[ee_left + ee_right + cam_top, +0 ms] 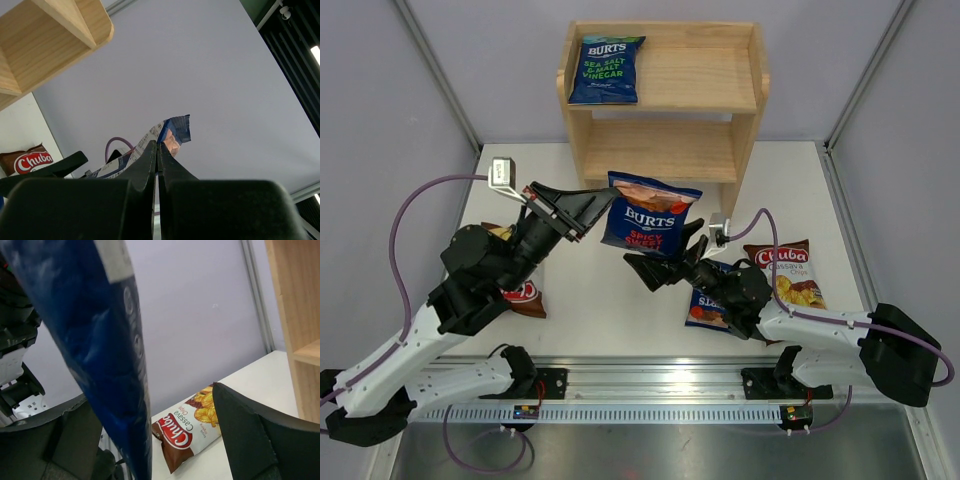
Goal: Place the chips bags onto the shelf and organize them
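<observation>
**Grip state.** The left fingers are closed on the top left corner of a blue bag and pinch only its flat crimped edge. The bag hangs in the air in front of the shelf, clear of the surface. The right fingers stand wide apart below it, and the bag's lower part drops between them. It cannot be told whether either finger touches the foil.

**Handling.** The bag is judged light, air-filled and glossy.
- The foil is likely to slide under a weak pinch.
- The chips inside would crush if squeezed across the belly.
- Take hold at a sealed seam or corner, not at the puffed middle.
- Held by one edge, the bag can swing and twist. A second hold on the opposite seam would steady it.

**Surroundings.**
- A shelved bag, also blue, sits at the left end of the top tier.
- A third blue bag lies on the surface, partly under the right arm.
- A brown bag lies just beside the third blue bag.
- A second brown bag lies partly under the left arm.
</observation>
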You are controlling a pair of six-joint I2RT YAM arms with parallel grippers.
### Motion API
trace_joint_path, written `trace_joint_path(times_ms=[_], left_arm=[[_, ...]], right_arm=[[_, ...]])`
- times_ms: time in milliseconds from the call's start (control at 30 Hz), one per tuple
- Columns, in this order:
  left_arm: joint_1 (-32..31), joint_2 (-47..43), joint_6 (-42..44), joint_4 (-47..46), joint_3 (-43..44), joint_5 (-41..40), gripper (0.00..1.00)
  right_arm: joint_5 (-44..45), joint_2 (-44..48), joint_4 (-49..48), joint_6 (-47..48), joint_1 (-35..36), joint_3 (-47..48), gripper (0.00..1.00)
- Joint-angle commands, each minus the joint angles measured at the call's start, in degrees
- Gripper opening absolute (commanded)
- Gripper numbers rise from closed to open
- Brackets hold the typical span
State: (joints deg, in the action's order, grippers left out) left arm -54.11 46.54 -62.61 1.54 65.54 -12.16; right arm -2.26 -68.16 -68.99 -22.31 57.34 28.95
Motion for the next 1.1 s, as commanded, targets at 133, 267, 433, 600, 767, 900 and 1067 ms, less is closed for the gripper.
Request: trace_joint_path(times_ms=[133, 267, 433, 600, 767, 900, 1067], left_arm=[[-2.7, -1.2, -1.0, -3.2, 1.5, -5.3, 0.00], [-2.8, -2.9, -2.2, -2.7, -1.4, -7.3, 0.00], [-2.9, -5.1, -1.1, 1.1, -2.3, -12.8, 0.00], [-2.9, -7.3, -0.6, 4.5, -3.7, -17.8, 0.00], [-2.9, -7.6, -0.2, 6.0, -4.4, -20.2, 0.00], [-3.0, -7.5, -0.4, 7.9, -4.7, -21.3, 0.00], [-2.9, -8.2, 0.8, 6.5, -6.6, -21.1, 0.00]], right_arm=[[2.4, 1.7, -10.4, 3.5, 0.6, 0.1, 0.78], [0.8, 2.9, -11.4, 3.2, 0.5, -0.1, 0.59], [-1.7, 5.7, -9.7, 2.7, 0.5, -1.2, 0.42], [-3.8, 10.6, -1.9, 2.5, 0.5, -1.5, 0.29], [-5.1, 13.3, 1.8, 1.3, 0.5, -1.4, 0.18], [-5.6, 16.7, 5.1, -0.3, 0.6, -2.2, 0.10], [-6.9, 20.1, 11.3, -1.4, 0.5, -0.8, 0.00]])
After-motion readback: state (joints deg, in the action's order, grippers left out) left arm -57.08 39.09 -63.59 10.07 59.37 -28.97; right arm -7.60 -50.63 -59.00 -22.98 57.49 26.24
